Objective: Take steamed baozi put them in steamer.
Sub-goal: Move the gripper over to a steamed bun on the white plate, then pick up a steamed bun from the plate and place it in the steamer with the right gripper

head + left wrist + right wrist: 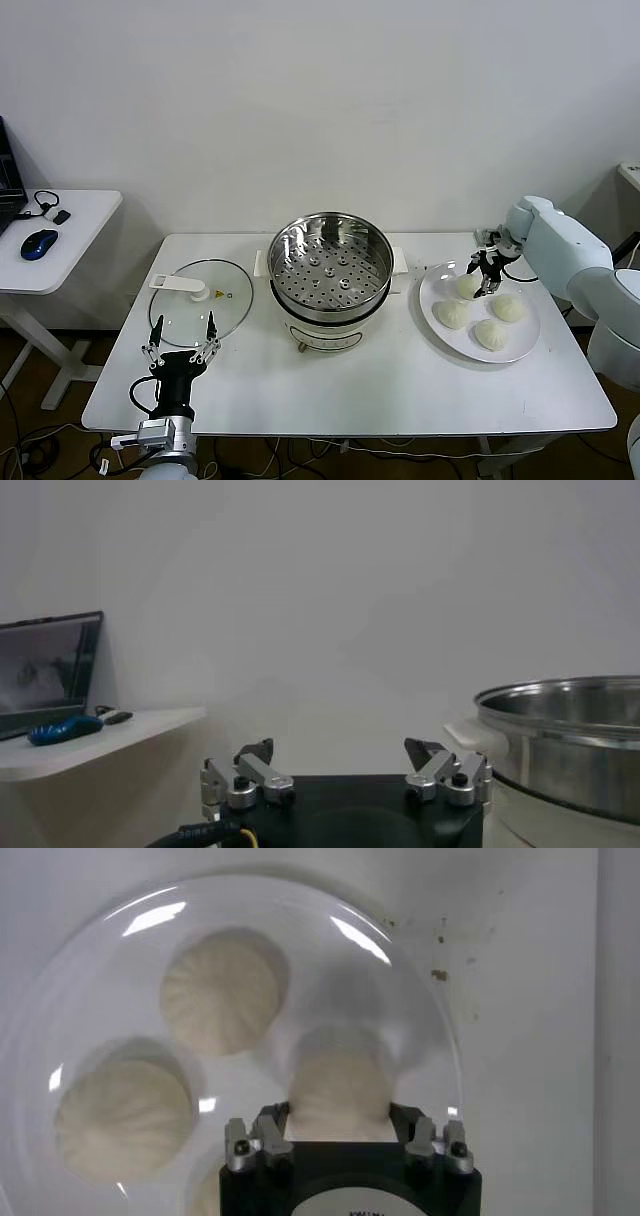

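**Op A:** From the head camera I see the round shiny stainless-steel steamer [330, 268] with its perforated tray at the middle of the white table [380, 390]. Four pale cream-white steamed baozi sit on the round white plate [432, 300] to its right. My right gripper [487, 275] is down over the rear-left bun [467, 286], its fingers on either side of it. The bun is partly covered by the gripper, so I can't judge contact from here.

**Op B:** And the left side?

**Op A:** The left gripper [181, 342] is parked at the table's front left, fingers spread wide, just in front of the flat glass lid [199, 303] with its white handle. A blue mouse [39, 243] lies on the white side table [85, 215].

**Op B:** Left wrist camera?

**Op A:** I see the left gripper's [345, 770] two fingers well apart with nothing between them. The steamer's [570, 740] steel wall is cut off at the frame edge. A laptop [45, 675], also cropped, stands on the side table.

**Op B:** Right wrist?

**Op A:** The right gripper [340, 1118] is narrowed around one bun [340, 1088]; both fingertips [272, 1120] press its sides, and it rests on the plate [420, 998]. Two more buns [222, 991] are plain to see; the fourth is nearly all hidden behind the gripper body.
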### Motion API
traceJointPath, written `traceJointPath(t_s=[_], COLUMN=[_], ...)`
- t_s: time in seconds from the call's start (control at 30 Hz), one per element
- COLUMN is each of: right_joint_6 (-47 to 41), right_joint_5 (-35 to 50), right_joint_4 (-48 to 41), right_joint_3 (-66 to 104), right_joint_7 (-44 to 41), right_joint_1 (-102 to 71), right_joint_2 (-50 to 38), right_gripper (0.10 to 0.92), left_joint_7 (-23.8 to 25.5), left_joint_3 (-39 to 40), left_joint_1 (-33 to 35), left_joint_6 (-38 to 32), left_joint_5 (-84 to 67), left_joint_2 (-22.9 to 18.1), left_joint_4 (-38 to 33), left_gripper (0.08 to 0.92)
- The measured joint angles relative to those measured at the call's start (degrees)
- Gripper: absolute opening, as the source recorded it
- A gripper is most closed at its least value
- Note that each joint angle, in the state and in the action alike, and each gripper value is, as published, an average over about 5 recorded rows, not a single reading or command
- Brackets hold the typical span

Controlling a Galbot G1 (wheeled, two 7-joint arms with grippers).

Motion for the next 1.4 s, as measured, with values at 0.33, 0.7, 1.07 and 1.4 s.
traceJointPath(t_s=[0.33, 0.7, 1.07, 1.4], right_joint_6=[-0.66, 0.38, 8.12, 20.87], right_joint_5=[2.12, 7.29, 7.58, 6.93], right_joint_4=[4.93, 26.35, 42.45, 42.63], right_joint_3=[-3.81, -19.38, -29.61, -32.49], right_joint_7=[0.08, 2.72, 9.69, 15.16], right_joint_1=[2.87, 17.68, 32.22, 35.27], right_joint_2=[-2.40, -8.51, -7.48, 0.06], right_gripper=[0.638, 0.636, 0.639, 0.643], left_joint_7=[-0.07, -0.06, -0.09, -0.27], left_joint_3=[-0.21, 0.32, 1.01, 0.41], left_joint_1=[0.23, 0.20, 0.34, 0.63], left_joint_6=[-0.19, -0.29, -0.30, -0.44], left_joint_5=[0.00, 0.66, 1.23, 1.01], left_joint_2=[0.00, 0.00, 0.00, 0.00], left_joint_4=[-0.42, -0.45, -0.51, -0.85], left_gripper=[0.823, 0.823, 0.823, 0.823])
